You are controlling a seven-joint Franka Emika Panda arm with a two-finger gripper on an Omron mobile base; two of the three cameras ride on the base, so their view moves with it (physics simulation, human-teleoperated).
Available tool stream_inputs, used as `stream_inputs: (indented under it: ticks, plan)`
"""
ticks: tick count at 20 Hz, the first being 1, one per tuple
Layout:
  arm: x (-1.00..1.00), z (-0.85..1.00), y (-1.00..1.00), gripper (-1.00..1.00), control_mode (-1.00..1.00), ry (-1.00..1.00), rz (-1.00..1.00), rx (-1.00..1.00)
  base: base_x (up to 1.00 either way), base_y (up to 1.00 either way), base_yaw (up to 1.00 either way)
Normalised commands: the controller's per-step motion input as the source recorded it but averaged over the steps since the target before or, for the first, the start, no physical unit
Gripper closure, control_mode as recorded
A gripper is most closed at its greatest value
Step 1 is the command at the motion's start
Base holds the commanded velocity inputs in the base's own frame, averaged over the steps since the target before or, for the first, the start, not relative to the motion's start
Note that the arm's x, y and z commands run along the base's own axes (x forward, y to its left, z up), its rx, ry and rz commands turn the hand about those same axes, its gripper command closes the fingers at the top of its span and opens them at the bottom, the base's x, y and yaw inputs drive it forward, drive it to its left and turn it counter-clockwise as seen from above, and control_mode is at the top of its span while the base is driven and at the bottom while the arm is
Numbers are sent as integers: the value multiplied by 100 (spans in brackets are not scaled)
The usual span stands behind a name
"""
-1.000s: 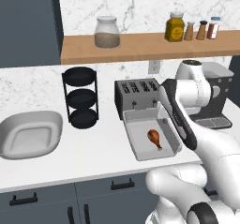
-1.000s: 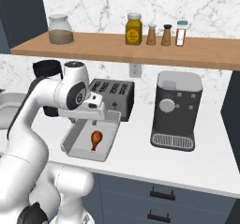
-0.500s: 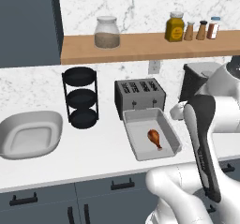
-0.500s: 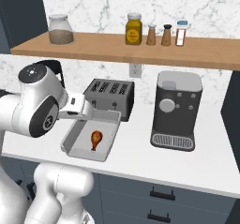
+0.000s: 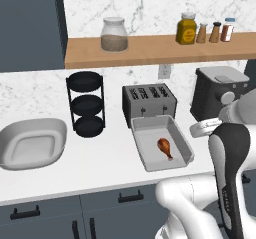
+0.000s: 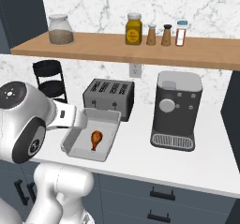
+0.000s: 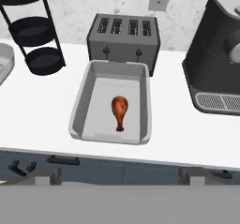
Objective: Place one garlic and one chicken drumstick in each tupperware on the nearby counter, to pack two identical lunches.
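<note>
We note one small orange-brown cooked chicken drumstick (image 7: 119, 112) lying flat in the middle of the shallow light-grey rectangular tupperware tray (image 7: 80, 113), plump end toward the dark slotted toaster (image 7: 124, 36) just behind the tray, thin bone end toward the table's front edge. The second container, a rounded light-grey oval tupperware dish (image 5: 31, 143), sits well apart to the left on the long white table (image 5: 105, 169) and looks bare. Between the two stands a black three-tier round rack (image 5: 87, 104); right of the tray, a dark grey coffee machine (image 6: 177, 109). We see no garlic bulb and no second drumstick anywhere on the table. The end effector (image 7: 119, 175) hangs back from the table edge, looking down on the tray from the front, its fingers (image 7: 43, 176) spread wide apart with nothing between them. We judge the step in hand to be the pull-away after the first drumstick went into the tray, so roughly a quarter of the packing is done: three items remain. The next move calls for finding the remaining food, likely by turning or driving the base, then coming down on it with open fingers; a garlic bulb for this same tray, or the other drumstick for the oval dish
</note>
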Motion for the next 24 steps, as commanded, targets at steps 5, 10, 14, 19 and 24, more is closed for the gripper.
stream_inputs:
  ticks: [5,10,14,19,24]
  plan:
    - [0,0,0,-100,-100,0,0,0,0,0,0]
    - [-6,0,0,-100,100,0,0,0,-13,-2,-2]
    - [0,0,0,-100,100,0,0,0,-81,-18,-16]
    - [0,0,0,-100,100,0,0,0,-76,-32,-27]
    - [0,0,0,-100,100,0,0,0,-42,-94,-43]
